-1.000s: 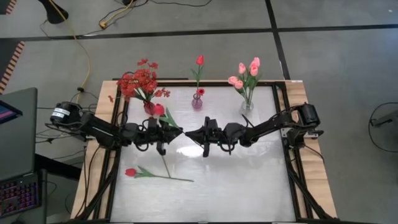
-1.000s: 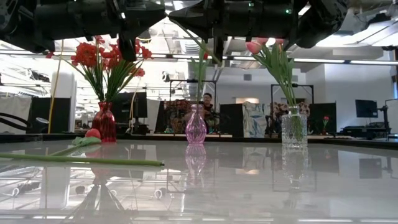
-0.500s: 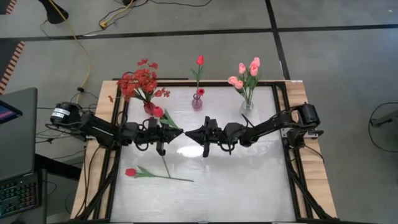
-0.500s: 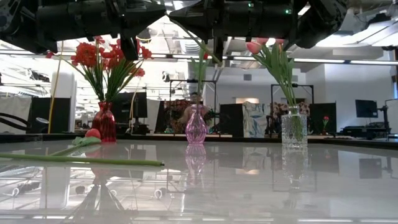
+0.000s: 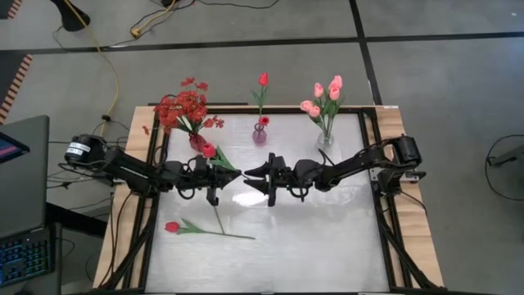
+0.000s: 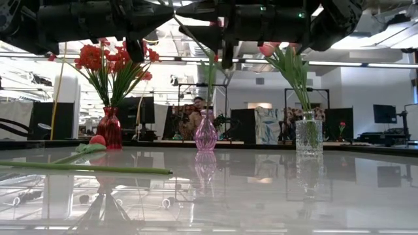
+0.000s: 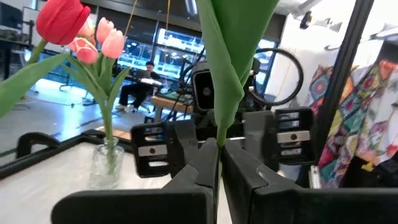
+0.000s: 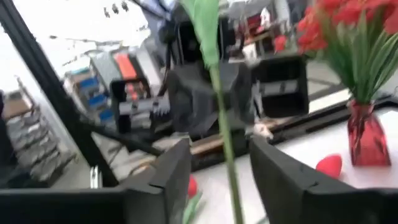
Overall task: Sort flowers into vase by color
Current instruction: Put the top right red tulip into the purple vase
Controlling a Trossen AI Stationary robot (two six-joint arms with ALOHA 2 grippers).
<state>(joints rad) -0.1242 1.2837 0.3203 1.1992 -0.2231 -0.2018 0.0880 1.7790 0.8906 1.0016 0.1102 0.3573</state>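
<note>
While a handover plays out above mid-table, the items stand thus.
Left gripper [image 5: 223, 170]: clamped on the red tulip stem [image 7: 218, 134], so the flower hangs clear of the table [image 5: 327, 238].
Right gripper [image 5: 250, 174]: fingers parted either side of that stem, apparently letting go.
Held tulip bud [image 5: 210, 150]: near the red vase [image 5: 196, 141], clear of the red sprays.
Spare red tulip [image 5: 172, 227]: lying flat, front left, unsorted.
Pink vase [image 5: 259, 133]: one red tulip.
Clear vase [image 5: 325, 139]: pink tulips.
</note>
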